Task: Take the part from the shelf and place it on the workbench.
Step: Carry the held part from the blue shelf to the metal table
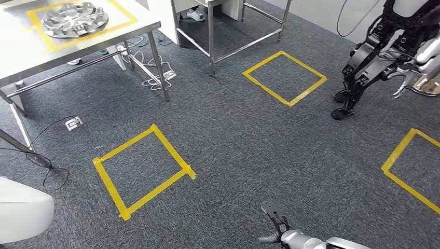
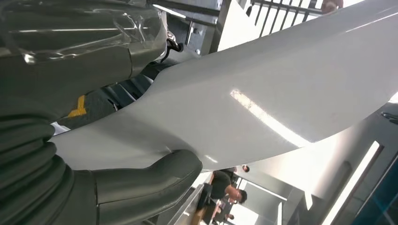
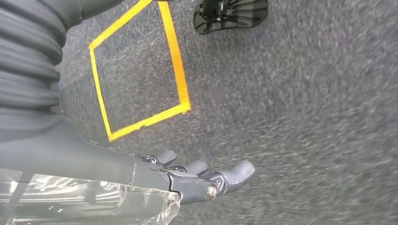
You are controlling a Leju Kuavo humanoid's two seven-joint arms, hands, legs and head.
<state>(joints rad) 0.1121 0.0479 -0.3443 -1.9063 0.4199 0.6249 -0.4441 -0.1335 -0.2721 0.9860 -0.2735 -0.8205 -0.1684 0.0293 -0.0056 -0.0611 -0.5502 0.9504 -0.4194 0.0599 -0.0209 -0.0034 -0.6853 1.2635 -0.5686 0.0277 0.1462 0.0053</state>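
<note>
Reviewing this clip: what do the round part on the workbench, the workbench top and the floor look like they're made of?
The round part looks like cast or machined metal: silver-grey, with glinting ribs and recesses. The workbench top seems to be sheet metal, probably stainless steel, with a pale brushed sheen and matching tubular legs. The floor appears to be short-pile grey carpet, speckled and matte, marked with squares of glossy yellow tape.
</note>
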